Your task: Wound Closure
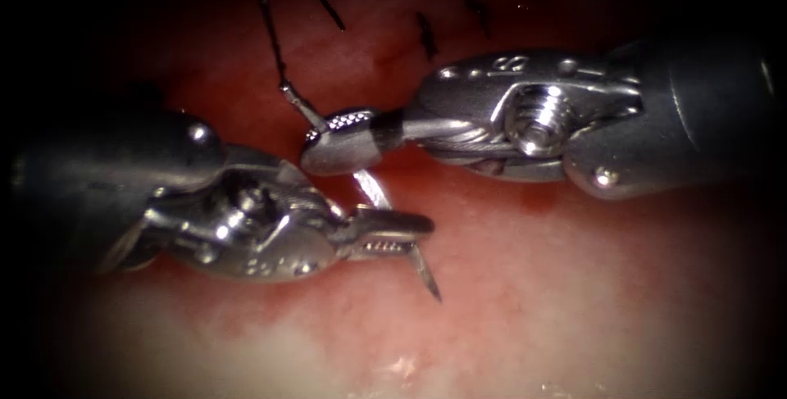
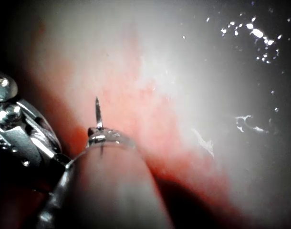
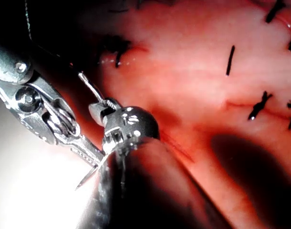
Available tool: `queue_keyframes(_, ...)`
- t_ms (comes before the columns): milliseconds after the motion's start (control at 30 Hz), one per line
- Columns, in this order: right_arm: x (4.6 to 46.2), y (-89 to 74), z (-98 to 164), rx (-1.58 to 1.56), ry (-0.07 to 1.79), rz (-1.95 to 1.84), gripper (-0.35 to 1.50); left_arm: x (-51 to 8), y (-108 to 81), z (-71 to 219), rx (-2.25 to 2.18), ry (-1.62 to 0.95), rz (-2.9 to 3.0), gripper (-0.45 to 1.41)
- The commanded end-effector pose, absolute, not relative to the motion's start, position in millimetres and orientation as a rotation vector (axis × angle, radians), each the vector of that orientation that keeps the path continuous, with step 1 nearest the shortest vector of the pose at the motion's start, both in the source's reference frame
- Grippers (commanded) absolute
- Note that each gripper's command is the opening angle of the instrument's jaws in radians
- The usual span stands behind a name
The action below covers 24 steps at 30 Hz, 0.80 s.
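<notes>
**Lighting's pretty uneven in all three**

Endoscope view is bright in the middle and drops off to black around the edges. There's hard glare on the right end effector [image 1: 338,135] and the left end effector [image 1: 402,233], and the needle [image 1: 373,190] glints too. Left wrist view has sparkly highlights on the wet tissue [image 2: 250,31]. Right wrist view has a blown-out white patch, plus a dark shadow across the tissue.

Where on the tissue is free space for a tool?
Bare tissue lies below the right tool and right of the left tool. It is crowded where both hold the needle, and near the stitches above.
</notes>
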<state>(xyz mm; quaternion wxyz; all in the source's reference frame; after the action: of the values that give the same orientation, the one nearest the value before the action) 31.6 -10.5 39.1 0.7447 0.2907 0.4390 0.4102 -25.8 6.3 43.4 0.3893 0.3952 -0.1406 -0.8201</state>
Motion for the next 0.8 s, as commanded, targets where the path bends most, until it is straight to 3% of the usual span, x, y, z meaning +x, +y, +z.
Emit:
queue_keyframes(33, 32.3, -10.9, 39.7, 0.63, 0.96, 0.896, -0.35, -26.3, 5.5, 43.9, 1.007, -0.353, -2.085, -0.25)
queue_keyframes(100, 32.1, -10.9, 39.6, 0.623, 0.966, 0.892, -0.35, -26.3, 5.4, 43.9, 1.01, -0.36, -2.086, 0.36)
queue_keyframes(167, 31.9, -11.0, 39.6, 0.606, 0.987, 0.904, -0.35, -26.3, 5.5, 43.9, 1.02, -0.386, -2.091, 0.64)
queue_keyframes(233, 31.4, -11.0, 39.5, 0.567, 1.02, 0.924, -0.35, -26.3, 5.6, 44.0, 1.045, -0.429, -2.11, 0.78)
queue_keyframes(533, 27.2, -10.6, 39.0, 0.416, 1.166, 1.047, -0.35, -26.2, 6.7, 44.0, 1.171, -0.591, -2.2, 0.91)
queue_keyframes(800, 24.5, -9.3, 38.1, 0.386, 1.188, 1.172, -0.35, -26.5, 6.4, 44.3, 1.289, -0.672, -2.225, 0.86)
